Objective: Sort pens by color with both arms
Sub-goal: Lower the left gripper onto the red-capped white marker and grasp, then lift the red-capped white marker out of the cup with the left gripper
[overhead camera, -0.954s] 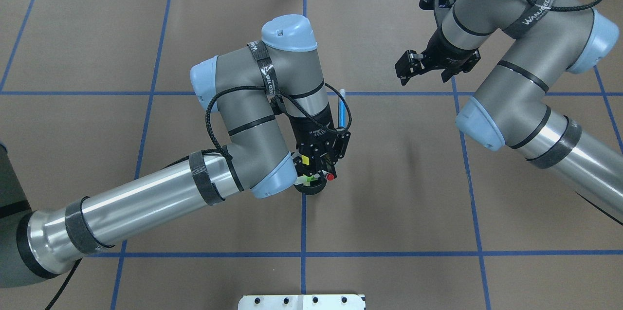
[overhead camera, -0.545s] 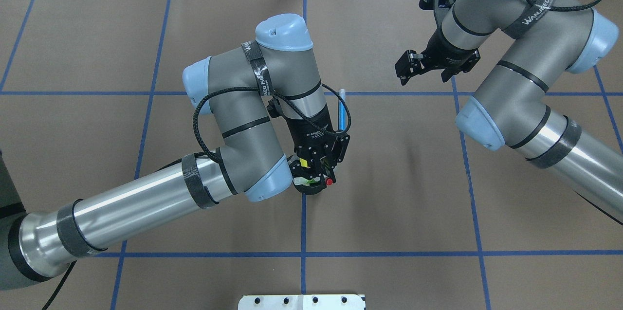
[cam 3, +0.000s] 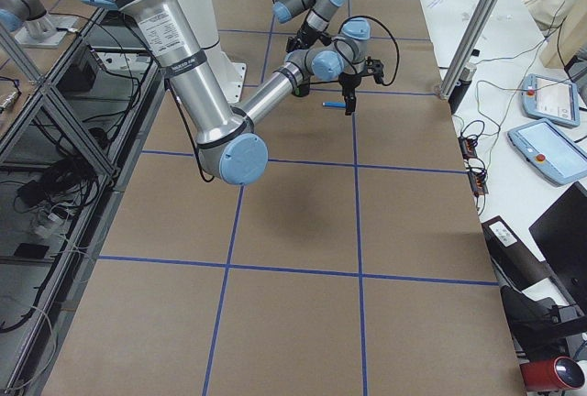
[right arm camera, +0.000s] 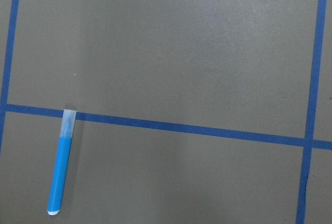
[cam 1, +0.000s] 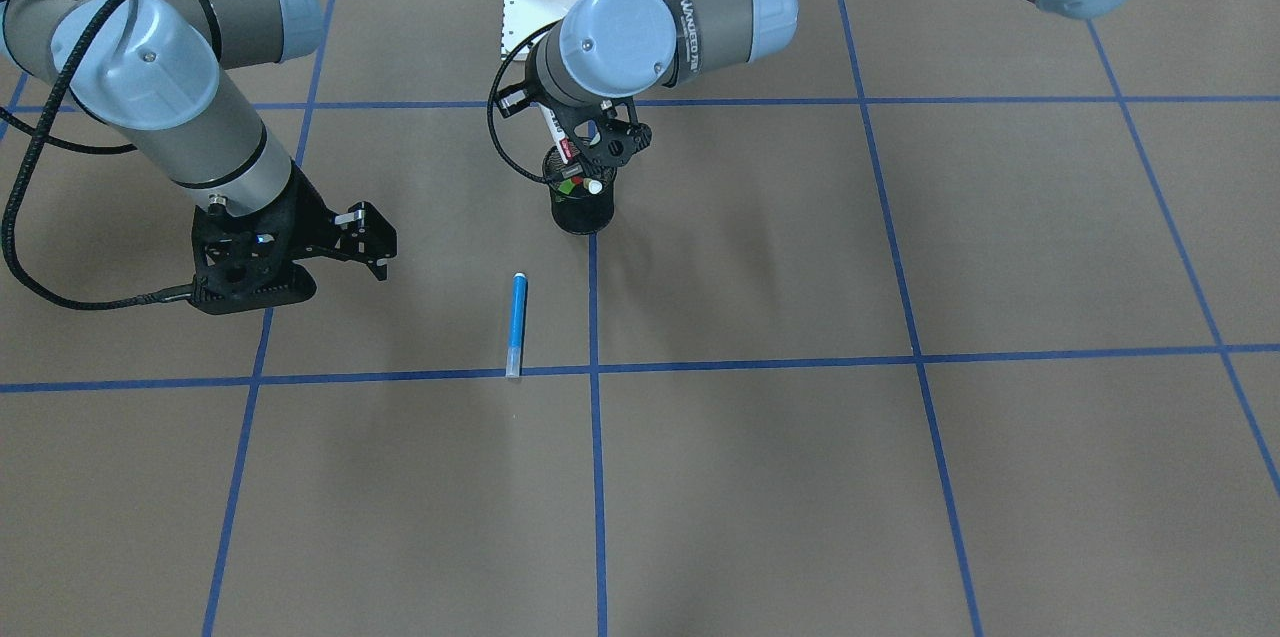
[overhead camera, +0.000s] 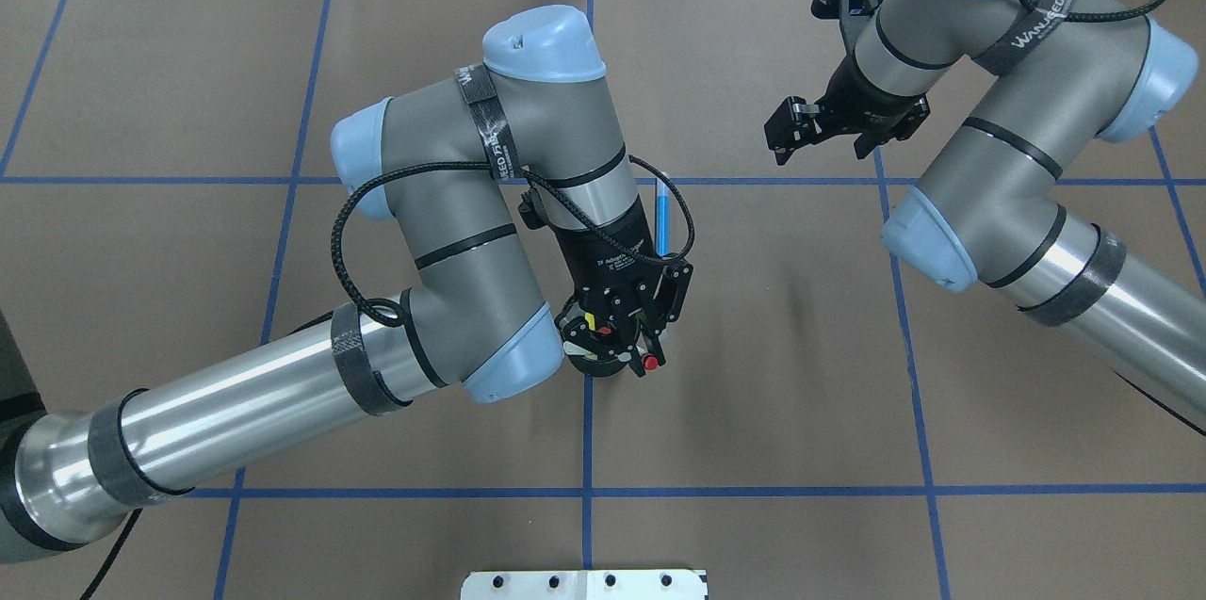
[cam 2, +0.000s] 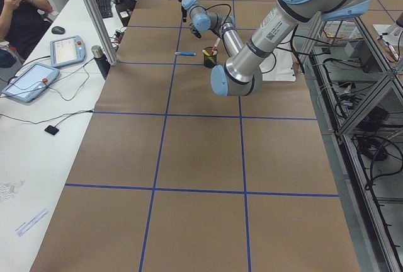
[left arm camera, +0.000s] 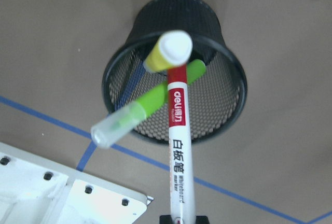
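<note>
Left jaws pinch the barrel of a red marker [left arm camera: 178, 156], likely light, stiff and slippery, above the cup [left arm camera: 179, 9]; right jaws gape empty.

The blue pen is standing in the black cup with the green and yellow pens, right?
No. The blue pen lies flat on the table, outside the black cup, as the exterior front-facing view shows. The green pen and yellow pen are in the cup.
</note>
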Controlling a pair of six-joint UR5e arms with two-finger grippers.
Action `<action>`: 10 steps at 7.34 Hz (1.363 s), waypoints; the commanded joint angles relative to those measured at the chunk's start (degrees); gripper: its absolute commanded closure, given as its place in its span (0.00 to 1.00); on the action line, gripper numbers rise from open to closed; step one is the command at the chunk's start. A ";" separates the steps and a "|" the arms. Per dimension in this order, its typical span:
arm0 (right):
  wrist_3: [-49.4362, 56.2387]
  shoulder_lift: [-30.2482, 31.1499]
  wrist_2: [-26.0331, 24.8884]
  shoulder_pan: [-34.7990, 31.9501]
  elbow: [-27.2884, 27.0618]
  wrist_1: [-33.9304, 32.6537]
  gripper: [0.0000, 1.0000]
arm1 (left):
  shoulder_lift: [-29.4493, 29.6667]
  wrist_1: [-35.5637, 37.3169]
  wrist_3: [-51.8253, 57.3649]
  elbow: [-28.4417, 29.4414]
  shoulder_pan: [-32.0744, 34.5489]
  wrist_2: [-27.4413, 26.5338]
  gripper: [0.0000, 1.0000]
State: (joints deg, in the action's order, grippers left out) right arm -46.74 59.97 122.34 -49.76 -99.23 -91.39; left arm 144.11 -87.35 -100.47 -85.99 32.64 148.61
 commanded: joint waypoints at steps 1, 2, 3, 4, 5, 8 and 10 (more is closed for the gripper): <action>0.07 -0.02 0.00 -0.07 0.00 -0.02 0.01 | -0.32 1.13 -0.16 -6.18 0.84 0.10 0.76; 0.07 -0.02 0.00 -0.07 0.00 0.07 0.01 | -0.32 1.22 0.01 -7.86 2.59 -0.07 0.76; -0.01 0.06 0.00 -0.07 -0.18 0.07 0.01 | -0.32 0.87 1.49 -8.32 4.61 -0.69 0.76; -0.02 0.06 0.00 -0.07 -0.18 0.07 0.01 | -0.32 0.87 5.77 -7.97 6.98 -0.69 0.76; 0.07 0.15 0.00 -0.07 -0.26 0.07 0.01 | -0.41 0.78 11.55 -7.10 9.35 -0.95 0.76; -0.02 0.15 0.00 -0.16 -0.27 0.15 0.01 | -0.32 0.34 24.85 -4.46 11.48 -9.37 0.76; -0.02 0.15 0.00 -0.16 -0.44 0.15 0.01 | -0.06 -8.04 26.47 0.70 12.18 -16.03 0.76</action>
State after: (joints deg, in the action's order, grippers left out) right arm -46.76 60.10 122.34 -49.87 -99.54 -91.23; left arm 143.87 -90.19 -75.34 -88.66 44.42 136.99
